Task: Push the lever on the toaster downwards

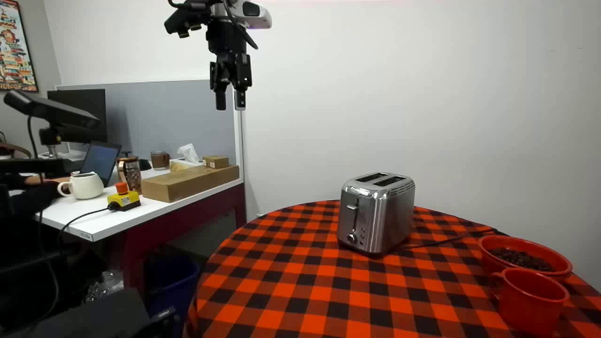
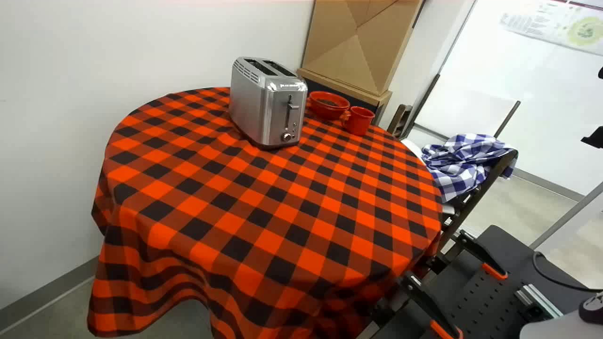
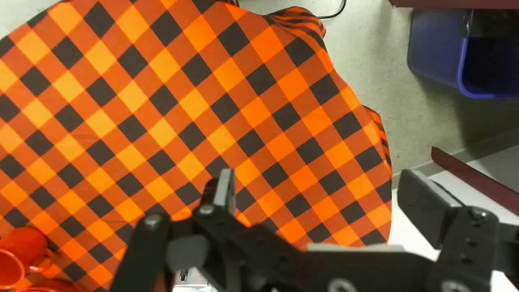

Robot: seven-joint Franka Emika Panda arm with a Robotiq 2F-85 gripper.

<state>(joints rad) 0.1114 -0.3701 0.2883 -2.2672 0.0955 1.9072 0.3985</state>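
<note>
Nearest me, at the lower right of the frame in an exterior view, a red mug (image 1: 530, 310) stands upright on a round desk (image 1: 263, 291) draped in a red-and-black checked tablecloth (image 1: 413, 300). Just behind the mug is a red bowl (image 1: 488, 264) holding coffee beans (image 1: 521, 259).

A little farther in, right of centre, a shiny silver two-slot toaster (image 1: 375, 216) stands upright on the tablecloth, a black cord (image 1: 448, 240) running from behind it toward the right. Its front is turned partly my way: the lever (image 1: 352, 207) sits in the upper part of a vertical slot (image 1: 355, 220), above a round knob (image 1: 352, 238).

The robot's black claw (image 1: 230, 101) hangs in the air near the top of the frame, left of centre, pointing down, well apart from the toaster. Its two fingers (image 3: 421, 207) are spread; in the wrist view they stand wide apart in the lower half of the frame, with checked tablecloth showing between them.

Beyond, at the middle left, a white-topped desk (image 1: 101, 224) carries a round white mug (image 1: 84, 187), a yellow emergency-stop box (image 1: 126, 201) with a red button (image 1: 121, 188), a French press (image 1: 130, 174), a long cardboard box (image 1: 190, 183) and an open laptop (image 1: 100, 159). Past these are a black monitor (image 1: 89, 101) and a grey partition (image 1: 169, 117). A framed poster (image 1: 16, 47) hangs at the upper left.
</note>
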